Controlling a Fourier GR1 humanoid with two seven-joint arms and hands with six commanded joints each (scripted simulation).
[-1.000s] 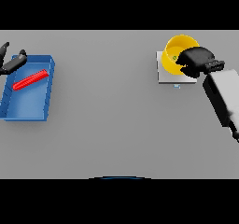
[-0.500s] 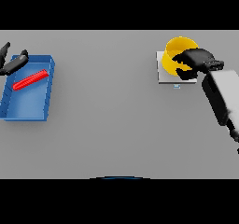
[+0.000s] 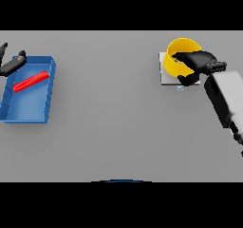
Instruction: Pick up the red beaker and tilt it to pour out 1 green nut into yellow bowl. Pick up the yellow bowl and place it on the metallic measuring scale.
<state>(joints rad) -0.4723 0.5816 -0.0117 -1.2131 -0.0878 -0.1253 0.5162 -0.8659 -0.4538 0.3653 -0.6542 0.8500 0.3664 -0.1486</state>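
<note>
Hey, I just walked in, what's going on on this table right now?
The robot's right hand is wrapped around the rim of a yellow bowl, which sits on a flat metal scale at the far right of the grey table. There seems to be something small and green inside the bowl. On the far left, the left hand hovers at the corner of a blue tray that holds a red beaker lying on its side.

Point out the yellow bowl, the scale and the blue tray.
yellow bowl [image 3: 176, 51]: head view, far inner wall.
scale [image 3: 164, 78]: head view, bare front-left corner.
blue tray [image 3: 26, 102]: head view, bare floor.
</note>
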